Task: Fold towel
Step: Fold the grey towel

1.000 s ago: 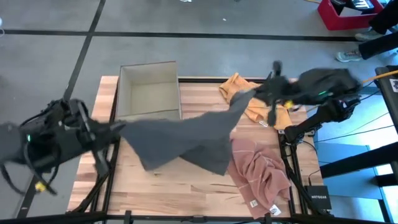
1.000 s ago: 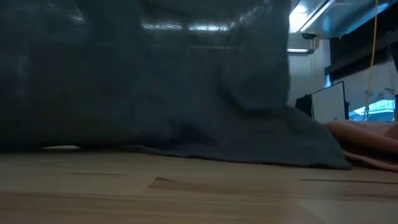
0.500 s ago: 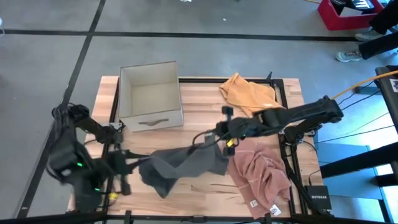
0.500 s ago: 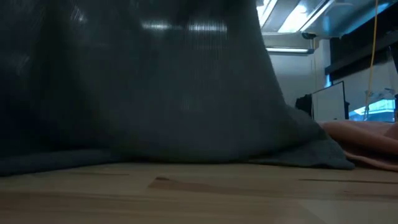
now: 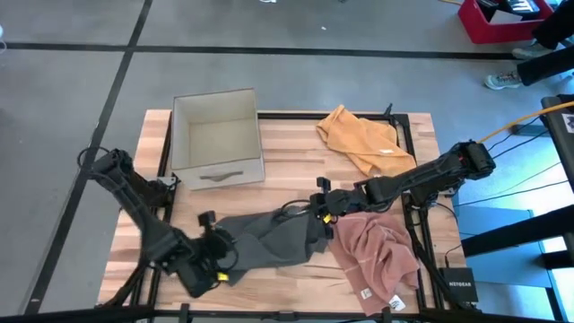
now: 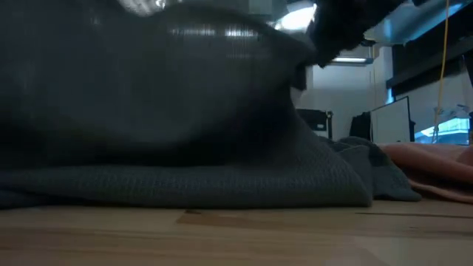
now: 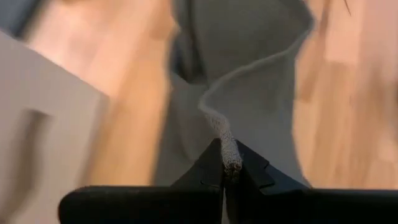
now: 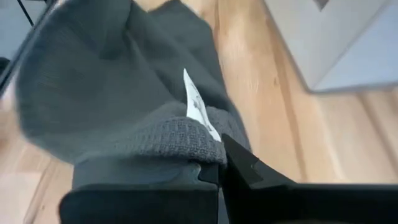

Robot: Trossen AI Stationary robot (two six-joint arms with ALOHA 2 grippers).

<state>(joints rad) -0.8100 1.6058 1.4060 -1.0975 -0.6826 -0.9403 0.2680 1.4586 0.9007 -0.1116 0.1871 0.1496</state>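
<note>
Towel: the dark grey waffle-weave towel [image 5: 273, 240] is lying bunched on the wooden table [image 5: 287, 152], lower centre of the high view.
Left gripper: the left gripper [image 5: 218, 254] is pinching the towel's left edge, lower left.
Right gripper: the right gripper [image 5: 320, 208] is pinching the towel's right corner beside the white tag [image 8: 198, 109].
Nearby: a pink cloth [image 5: 377, 253] is lying lower right, an orange cloth [image 5: 360, 136] upper right, a cardboard box [image 5: 215, 135] upper left.

Open box [image 5: 215, 135]; orange cloth [image 5: 360, 136]; pink cloth [image 5: 375, 253]
</note>
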